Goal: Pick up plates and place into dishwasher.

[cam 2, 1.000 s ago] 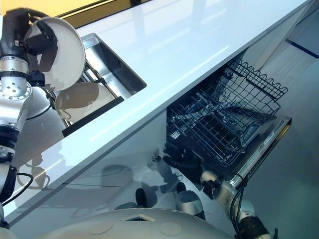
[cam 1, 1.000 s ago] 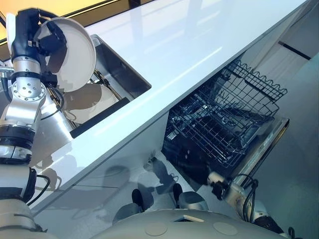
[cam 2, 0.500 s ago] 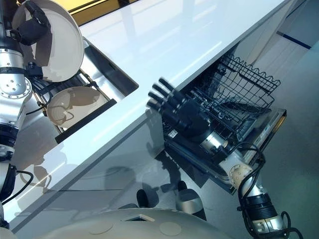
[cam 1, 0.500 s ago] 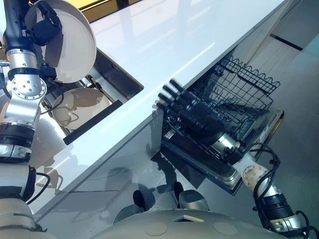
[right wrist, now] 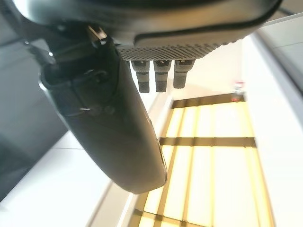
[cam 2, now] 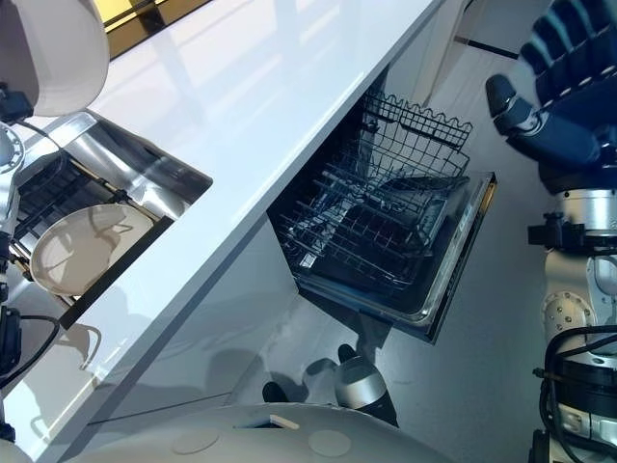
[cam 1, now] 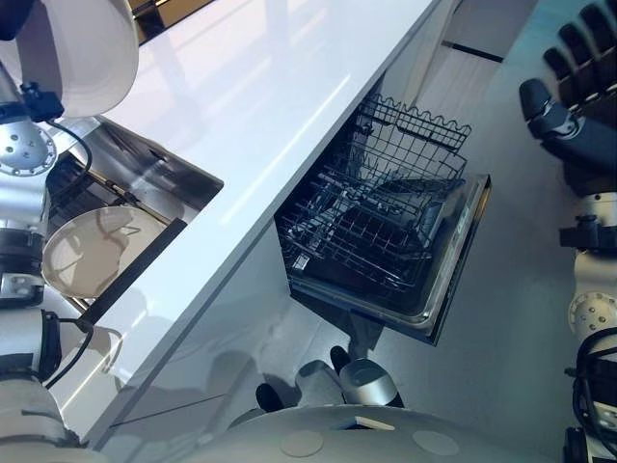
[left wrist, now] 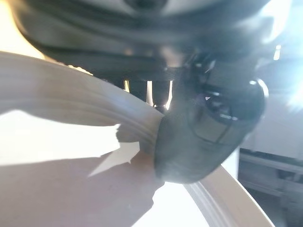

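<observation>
Where the left eye view cuts off at top left, you've got the plate (cam 1: 82, 48) held high over the sink (cam 1: 178, 174), steeply tilted; you can't read which way its face points. A second plate (cam 1: 92, 253) lies flat in the sink. The dishwasher rack (cam 1: 386, 212) sits pulled out, well apart from both. Your right hand (cam 1: 588, 135) is up at the right edge. Left wrist view: the left hand (left wrist: 208, 123) has its thumb clamped on the plate's rim. Right wrist view: fingers straight, holding nothing.

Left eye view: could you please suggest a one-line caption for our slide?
Left hand holds a white plate by the sink, where a second plate lies; dishwasher open, right hand hovers open.
</observation>
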`<state>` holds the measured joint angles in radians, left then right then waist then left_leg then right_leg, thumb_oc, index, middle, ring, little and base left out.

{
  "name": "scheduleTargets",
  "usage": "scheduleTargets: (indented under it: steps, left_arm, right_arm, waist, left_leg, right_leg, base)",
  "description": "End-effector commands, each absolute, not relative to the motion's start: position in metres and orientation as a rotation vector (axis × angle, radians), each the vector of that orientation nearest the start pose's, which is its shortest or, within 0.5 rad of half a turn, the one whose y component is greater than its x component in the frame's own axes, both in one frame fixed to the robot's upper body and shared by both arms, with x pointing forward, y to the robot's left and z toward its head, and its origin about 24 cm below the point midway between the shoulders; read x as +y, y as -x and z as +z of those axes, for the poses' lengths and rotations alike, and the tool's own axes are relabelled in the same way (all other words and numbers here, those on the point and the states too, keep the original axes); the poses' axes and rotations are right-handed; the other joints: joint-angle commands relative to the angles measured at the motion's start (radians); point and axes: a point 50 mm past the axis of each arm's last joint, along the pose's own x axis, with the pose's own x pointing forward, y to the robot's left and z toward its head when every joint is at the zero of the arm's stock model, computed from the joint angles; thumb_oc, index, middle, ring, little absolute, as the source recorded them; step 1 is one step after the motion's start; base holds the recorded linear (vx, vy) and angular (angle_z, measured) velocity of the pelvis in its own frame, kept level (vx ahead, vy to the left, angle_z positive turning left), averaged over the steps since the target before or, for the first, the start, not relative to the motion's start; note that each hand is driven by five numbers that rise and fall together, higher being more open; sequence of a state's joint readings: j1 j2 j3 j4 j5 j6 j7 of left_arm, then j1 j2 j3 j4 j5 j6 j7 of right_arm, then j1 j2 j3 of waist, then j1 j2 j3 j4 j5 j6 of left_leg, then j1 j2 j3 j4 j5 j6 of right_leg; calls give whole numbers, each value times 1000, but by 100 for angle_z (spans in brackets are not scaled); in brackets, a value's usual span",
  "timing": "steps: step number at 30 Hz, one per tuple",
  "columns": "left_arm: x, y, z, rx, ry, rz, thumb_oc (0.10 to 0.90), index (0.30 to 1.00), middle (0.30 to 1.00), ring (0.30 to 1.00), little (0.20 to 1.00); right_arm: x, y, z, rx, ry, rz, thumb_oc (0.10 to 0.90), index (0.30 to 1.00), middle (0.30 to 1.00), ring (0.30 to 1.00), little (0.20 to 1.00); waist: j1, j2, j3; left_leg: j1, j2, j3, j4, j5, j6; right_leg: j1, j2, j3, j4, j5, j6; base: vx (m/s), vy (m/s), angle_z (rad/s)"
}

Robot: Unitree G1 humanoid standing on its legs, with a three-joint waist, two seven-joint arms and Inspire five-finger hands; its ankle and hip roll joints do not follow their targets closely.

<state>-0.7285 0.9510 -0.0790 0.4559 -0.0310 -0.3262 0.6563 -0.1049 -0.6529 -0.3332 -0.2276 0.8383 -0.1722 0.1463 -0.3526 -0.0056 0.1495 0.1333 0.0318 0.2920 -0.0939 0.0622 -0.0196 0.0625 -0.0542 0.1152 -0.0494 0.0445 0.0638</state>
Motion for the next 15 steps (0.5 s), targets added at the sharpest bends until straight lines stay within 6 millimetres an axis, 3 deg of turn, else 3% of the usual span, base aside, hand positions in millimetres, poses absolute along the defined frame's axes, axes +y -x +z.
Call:
scheduleTargets:
  steps: [1, 7, 15]
  left_arm:
    - [293, -291, 355, -1174, -579, 817, 100, 300, 300, 300, 200]
    - [268, -299, 349, -1233, -526, 793, 100, 300, 300, 300, 200]
    - [226, -302, 321, -1293, -523, 731, 100, 300, 300, 300, 200]
  right_arm:
    - [-235, -239, 267, -818, -14, 425, 800, 900, 900, 900, 900]
    - [-197, -264, 262, -711, -74, 545, 800, 900, 900, 900, 900]
    - [-157, -278, 267, -738, -216, 492, 800, 900, 900, 900, 900]
  waist:
    - [48, 49, -140]
    - [84, 35, -157]
    - [141, 25, -158]
  left_leg:
    - [21, -79, -2, 7, -126, 52]
    - [21, -76, -13, 7, -119, 46]
    - [18, -71, -51, 7, -109, 38]
  right_leg:
    - [-47, 78, -66, 72, -45, 37]
    - [-35, 76, -82, 58, -43, 32]
    - [-18, 80, -108, 51, -48, 21]
  base:
    - [-32, -13, -9]
    - [-22, -33, 0]
    - [1, -44, 12]
